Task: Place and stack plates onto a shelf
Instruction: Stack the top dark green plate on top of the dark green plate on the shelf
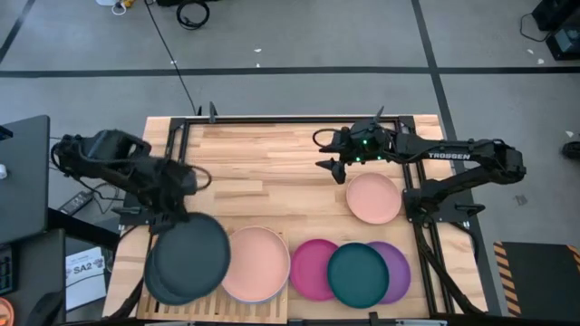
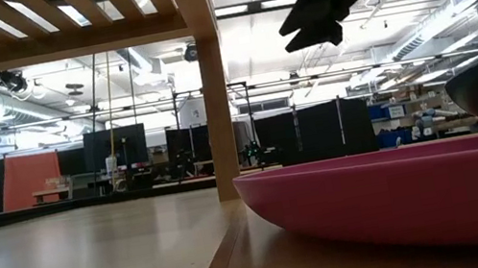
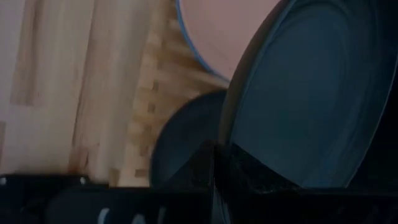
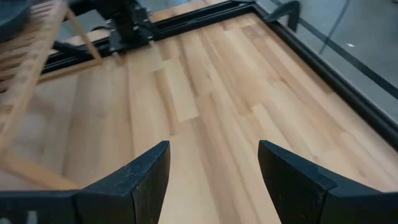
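Left tool (image 1: 181,210) is clamped on the rim of a black plate (image 1: 192,254), holding it over the shelf (image 1: 210,309) at the desk's (image 1: 263,172) front left corner, above another dark plate (image 1: 161,282) and beside a salmon plate (image 1: 256,263). Right tool (image 1: 333,163) hangs spread wide and empty near the desk's back edge, close to a second salmon plate (image 1: 373,198). Magenta (image 1: 311,269), teal (image 1: 358,273) and purple (image 1: 396,270) plates overlap along the front edge.

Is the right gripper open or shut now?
Open. The right gripper shows a wide gap between its two dark fingers, with only bare table between them, nothing held.
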